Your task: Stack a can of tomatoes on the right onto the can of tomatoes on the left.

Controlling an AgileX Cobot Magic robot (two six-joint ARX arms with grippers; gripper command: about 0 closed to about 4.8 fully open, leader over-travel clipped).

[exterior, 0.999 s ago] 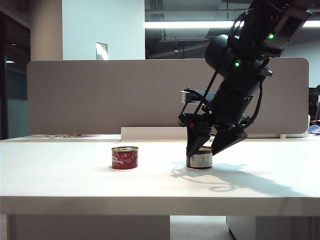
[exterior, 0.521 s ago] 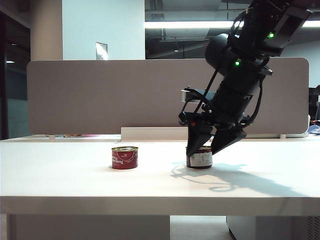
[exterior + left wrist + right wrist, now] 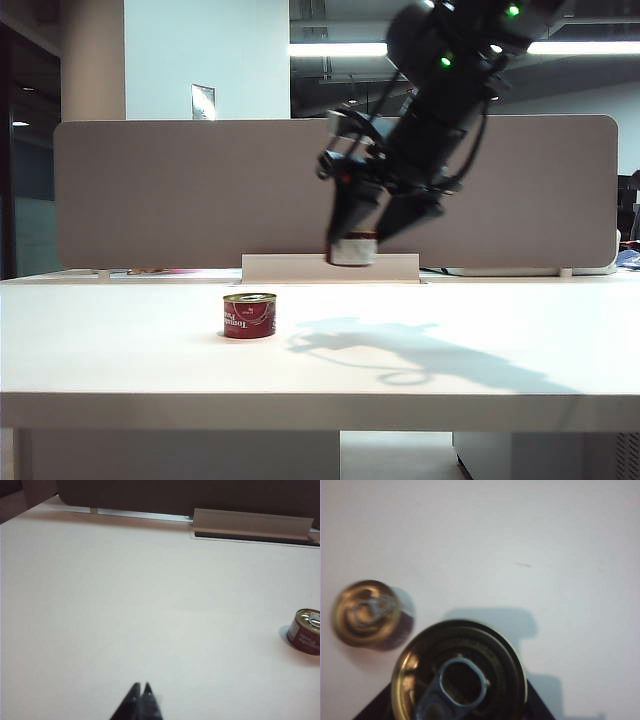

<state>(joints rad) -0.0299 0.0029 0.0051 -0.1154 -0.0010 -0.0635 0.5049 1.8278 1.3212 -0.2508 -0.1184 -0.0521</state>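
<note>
Table (image 3: 500, 350): broad, white, bare apart from one can. A grey partition (image 3: 180, 190) stands along its far edge, a low pale rail (image 3: 300, 268) at its foot.

My right arm (image 3: 440, 110) is the biggest thing over the surface, slanting down from the upper right of the exterior view. It is angled towards the left, presumably so the load travels over the target rather than dragging across the table.

My right gripper (image 3: 352, 240) is clamped on the carried can (image 3: 352, 250), a finger on either side of its wall. The can hangs clear of the table, well above it and to the right of the standing can. From the right wrist view its lid and pull tab face up at the camera (image 3: 460, 672), so I judge it upright and level, as a stack needs.

The standing can (image 3: 249, 315), red label, sits upright on the table; in the right wrist view (image 3: 370, 614) it lies beside and below the carried one, not yet under it. More leftward travel is needed before lowering.

My left gripper (image 3: 141, 690) rests low over the near table, fingertips together, holding nothing, parked away from the work.
</note>
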